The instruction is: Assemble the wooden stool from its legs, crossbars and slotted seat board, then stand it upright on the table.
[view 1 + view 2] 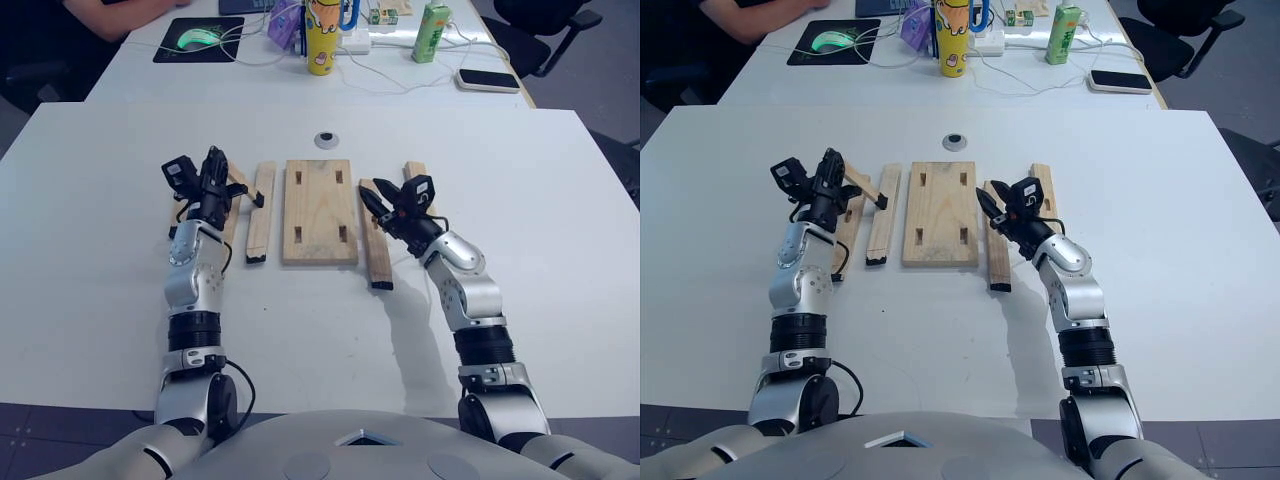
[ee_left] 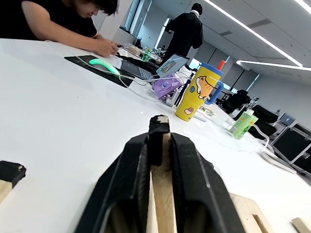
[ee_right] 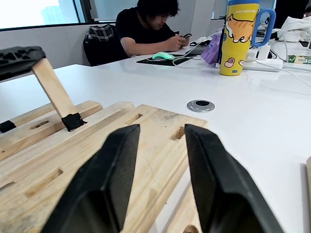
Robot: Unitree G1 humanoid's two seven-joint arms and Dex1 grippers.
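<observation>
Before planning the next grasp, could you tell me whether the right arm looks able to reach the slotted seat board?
Probably yes: the right end effector hangs open right beside the seat board, and nothing stands between them.

Office: white desks point(image 1: 140, 75), laptop point(image 2: 150, 72), mouse point(image 1: 197, 38), swivel chair point(image 1: 540, 30), ceiling strip lights point(image 2: 257, 35).
</observation>
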